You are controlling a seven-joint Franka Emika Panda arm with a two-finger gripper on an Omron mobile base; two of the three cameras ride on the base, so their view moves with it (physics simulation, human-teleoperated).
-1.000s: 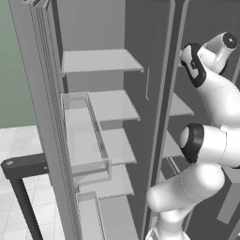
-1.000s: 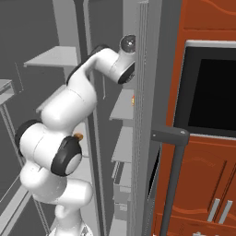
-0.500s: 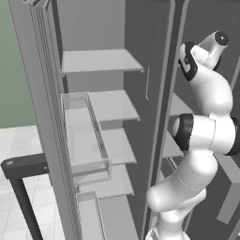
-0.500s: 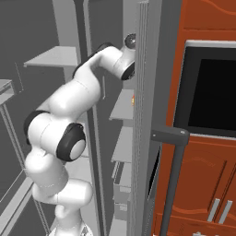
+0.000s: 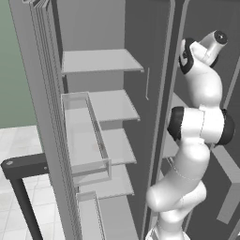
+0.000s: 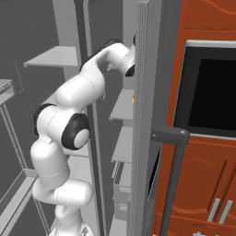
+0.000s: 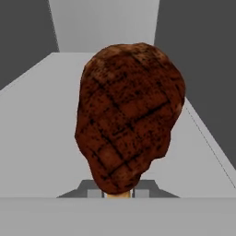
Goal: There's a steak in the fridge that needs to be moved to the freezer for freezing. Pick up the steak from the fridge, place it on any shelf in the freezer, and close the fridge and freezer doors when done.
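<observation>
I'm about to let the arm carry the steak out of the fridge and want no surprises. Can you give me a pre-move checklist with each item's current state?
1. Gripper shut on the steak: ok.
2. Steak lifted off the fridge shelf: cannot tell.
3. Freezer door open: ok.
4. Top freezer shelf bare: ok.
5. Fridge door open wide enough for the arm: ok.

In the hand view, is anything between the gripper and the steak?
Nothing: the steak sits right at the shut gripper, apparently held, above a pale grey shelf.
</observation>
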